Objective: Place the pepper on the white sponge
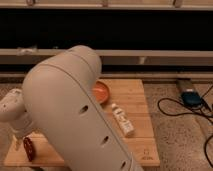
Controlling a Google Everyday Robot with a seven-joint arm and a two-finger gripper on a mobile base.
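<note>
Close high view over the arm (75, 110) onto the board (134, 96), jaws lower left.
</note>
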